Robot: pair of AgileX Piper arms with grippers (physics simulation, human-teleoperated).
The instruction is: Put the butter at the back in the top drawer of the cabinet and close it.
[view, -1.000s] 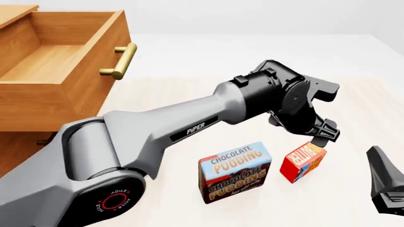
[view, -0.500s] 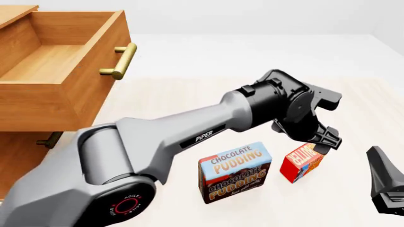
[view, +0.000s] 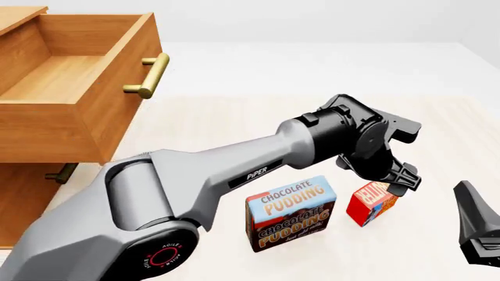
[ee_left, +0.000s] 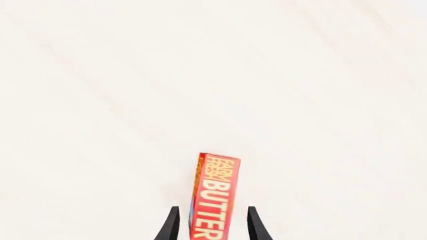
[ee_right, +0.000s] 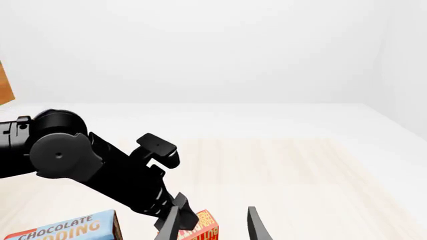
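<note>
butter [view: 373,202]: top hidden behind left tool [view: 400,180]; cabinet [view: 31,175]: cut by frame edge; right tool [view: 478,231]: mostly off-frame

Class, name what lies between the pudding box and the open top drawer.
In the front view, the left arm crosses between the pudding box and top drawer.

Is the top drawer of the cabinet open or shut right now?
Open. The top drawer is pulled out from the cabinet, its bare inside showing and its brass handle standing forward of the lower drawers.
</note>
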